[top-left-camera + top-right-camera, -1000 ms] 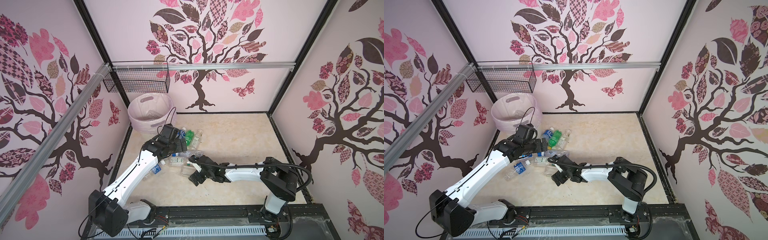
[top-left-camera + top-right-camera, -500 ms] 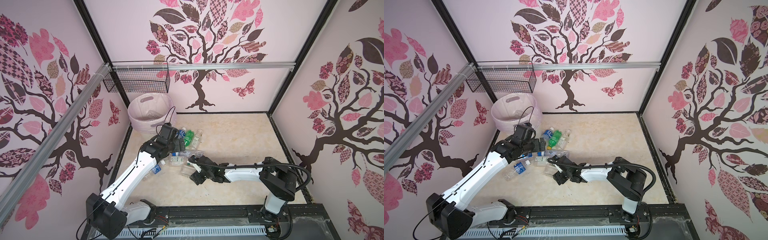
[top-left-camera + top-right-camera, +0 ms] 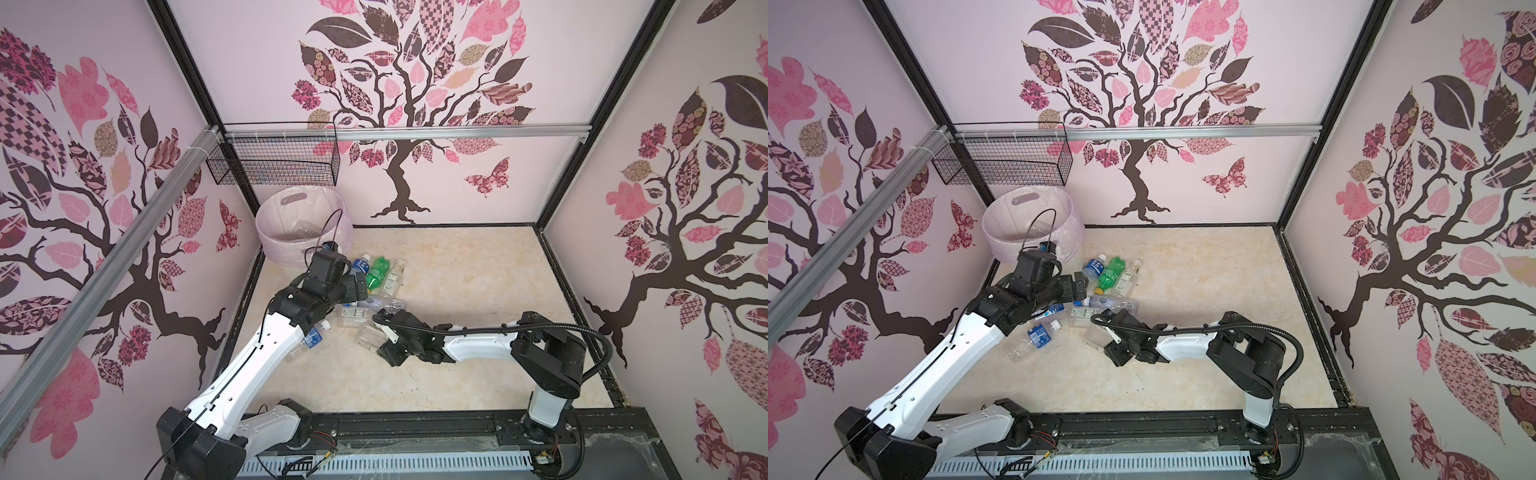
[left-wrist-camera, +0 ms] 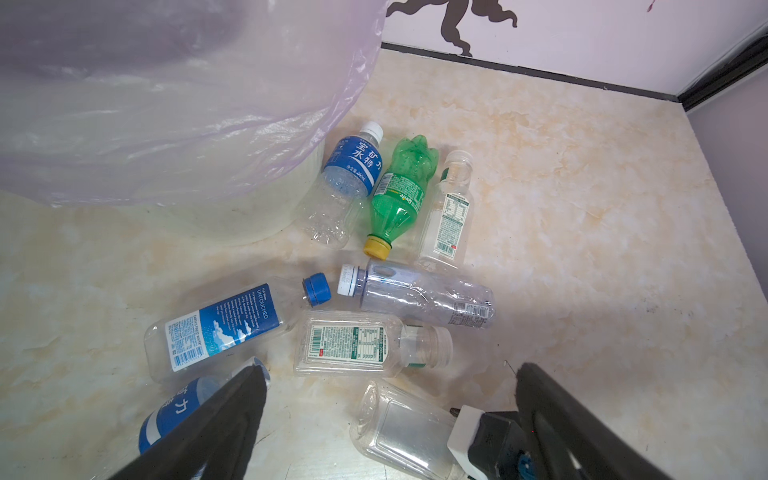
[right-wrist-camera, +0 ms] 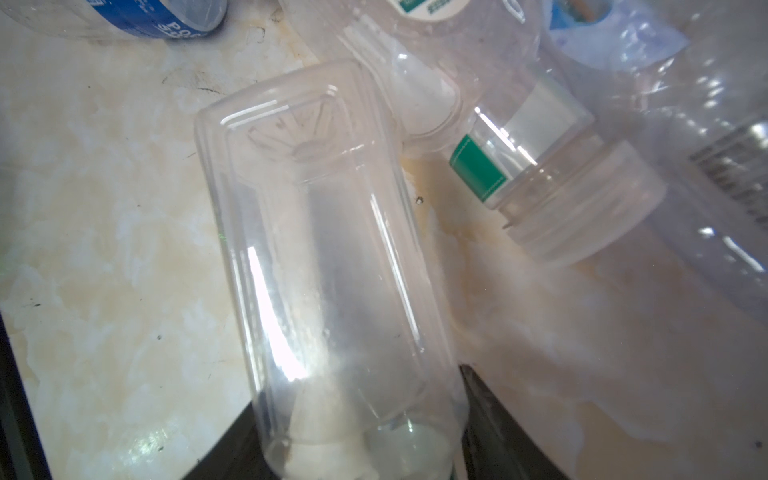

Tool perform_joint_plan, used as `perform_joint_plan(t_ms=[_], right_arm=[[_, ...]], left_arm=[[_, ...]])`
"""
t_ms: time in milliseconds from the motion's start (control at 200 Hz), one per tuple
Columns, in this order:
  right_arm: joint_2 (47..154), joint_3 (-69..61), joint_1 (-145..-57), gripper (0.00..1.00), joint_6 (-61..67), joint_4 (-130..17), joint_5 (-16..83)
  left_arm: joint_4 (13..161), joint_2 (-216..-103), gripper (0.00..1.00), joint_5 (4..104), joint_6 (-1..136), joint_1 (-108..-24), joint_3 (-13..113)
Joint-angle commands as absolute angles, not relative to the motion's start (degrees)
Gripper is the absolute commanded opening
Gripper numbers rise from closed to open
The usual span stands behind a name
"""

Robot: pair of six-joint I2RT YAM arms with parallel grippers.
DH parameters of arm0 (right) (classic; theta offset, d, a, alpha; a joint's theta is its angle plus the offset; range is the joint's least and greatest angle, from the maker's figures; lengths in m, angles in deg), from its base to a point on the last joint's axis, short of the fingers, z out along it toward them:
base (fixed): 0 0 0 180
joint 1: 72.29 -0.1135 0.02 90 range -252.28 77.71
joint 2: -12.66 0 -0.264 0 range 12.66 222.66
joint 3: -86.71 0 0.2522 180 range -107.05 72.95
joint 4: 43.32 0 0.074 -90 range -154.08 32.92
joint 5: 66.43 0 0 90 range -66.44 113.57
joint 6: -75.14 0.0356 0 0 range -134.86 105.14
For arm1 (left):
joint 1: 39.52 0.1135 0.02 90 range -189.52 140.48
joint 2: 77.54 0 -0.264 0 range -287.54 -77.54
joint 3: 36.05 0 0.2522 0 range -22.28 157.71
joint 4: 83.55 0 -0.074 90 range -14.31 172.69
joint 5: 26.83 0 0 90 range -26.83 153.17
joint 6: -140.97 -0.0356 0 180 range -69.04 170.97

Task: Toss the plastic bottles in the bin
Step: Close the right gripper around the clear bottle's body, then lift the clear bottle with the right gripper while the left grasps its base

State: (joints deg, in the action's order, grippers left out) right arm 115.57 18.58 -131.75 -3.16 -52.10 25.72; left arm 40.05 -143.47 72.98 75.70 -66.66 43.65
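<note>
Right hand point(image 5: 361, 436) is clenched on the cap end of a clear bottle point(image 5: 332, 249) lying on the desk point(image 3: 457, 270). Beyond it, left hand point(image 4: 390, 370) hangs released over the other bottles point(image 3: 376, 282), which lie scattered just beside the bin point(image 3: 282, 253) in the far left corner. A bottle point(image 3: 305, 226) lies inside it.

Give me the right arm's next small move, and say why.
Probably lift the clear unlabelled bottle with the right hand. In the right wrist view its fingers flank the bottle's neck end, and they have closed on it. Lifting toward the bin now might drop it.
</note>
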Motion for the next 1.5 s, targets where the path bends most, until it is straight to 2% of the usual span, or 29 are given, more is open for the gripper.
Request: perform_joint_plan(t_ms=[0, 320, 800, 1145, 1490], right_arm=[[115.36, 18.47, -131.96, 0.58, -3.16, -54.14, 25.00], [113.32, 18.72, -131.98, 0.54, -2.80, -54.76, 23.97], [105.85, 19.48, -130.72, 0.53, -2.78, -56.59, 22.50], [99.19, 16.10, -123.78, 0.54, -0.77, -58.31, 25.13], [97.82, 7.09, -122.39, 0.54, 0.75, -59.60, 24.16]], left_arm=[[41.90, -142.42, 0.97, 72.12, 74.43, -66.33, 41.80], [36.76, -146.95, 0.97, 71.68, 75.59, -66.27, 45.96], [35.31, -146.71, 0.97, 70.59, 77.33, -65.91, 47.81], [37.93, -145.77, 0.97, 59.85, 80.51, -63.82, 48.52], [43.74, -147.34, 0.97, 49.20, 88.13, -62.54, 48.44]])
